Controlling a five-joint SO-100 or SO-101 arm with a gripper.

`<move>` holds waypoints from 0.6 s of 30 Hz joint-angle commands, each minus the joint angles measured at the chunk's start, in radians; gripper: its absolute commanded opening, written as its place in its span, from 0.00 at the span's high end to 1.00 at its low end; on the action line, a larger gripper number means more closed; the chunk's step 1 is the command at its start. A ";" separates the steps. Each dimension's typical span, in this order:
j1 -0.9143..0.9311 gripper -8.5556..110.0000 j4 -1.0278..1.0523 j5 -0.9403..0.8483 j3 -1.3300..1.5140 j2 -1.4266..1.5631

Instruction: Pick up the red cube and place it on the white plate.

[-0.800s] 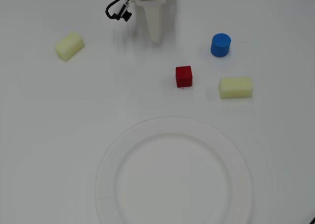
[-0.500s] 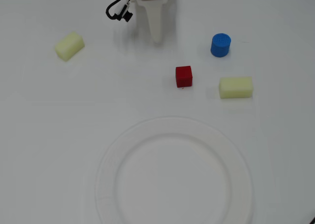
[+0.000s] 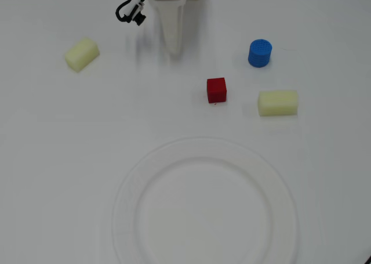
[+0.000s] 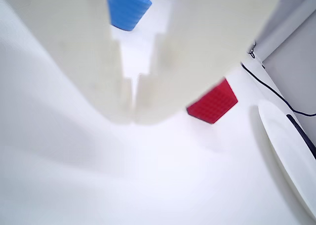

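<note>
Pincer (image 4: 132,117) tips are seen pressed together in the wrist view, clenched on nothing, and in the overhead view the white gripper (image 3: 174,52) is held up-left of the red cube, well apart from it, so the grasp is judged not yet begun; the jaws would have to be parted before the cube could be taken. With the red cube (image 3: 217,90) taken as the landmark, the largest thing, the white plate (image 3: 133,188), is found below it in the overhead view, its ribbed rim near the cube but not touching, and its inside is seen bare, presumably kept free as the place of delivery. At the cube's right, in the wrist view, only an edge of the plate (image 4: 291,156) is shown. Next in size, one pale yellow-green block (image 3: 277,102) is laid just to the right of the cube and slightly lower, while another pale block (image 3: 81,54) is set far to its left and higher; both are judged to be distractors. A blue ridged cylinder (image 3: 259,53) is stood up-right of the cube, apart from it. The cube itself, smallest of all, is rested flat on the white table (image 3: 46,159), touching nothing. It is seen as bright red, square-edged, and in the wrist view its faces (image 4: 213,104) are marked by a fine grid texture, partly hidden behind one finger.
</note>
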 commanded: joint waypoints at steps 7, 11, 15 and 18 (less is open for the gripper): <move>-0.055 0.93 0.020 0.041 -0.750 -0.871; -0.196 0.91 0.106 0.021 -0.927 -1.046; -0.284 0.80 0.104 -0.011 -0.936 -1.135; -0.334 0.75 0.083 0.005 -0.928 -1.147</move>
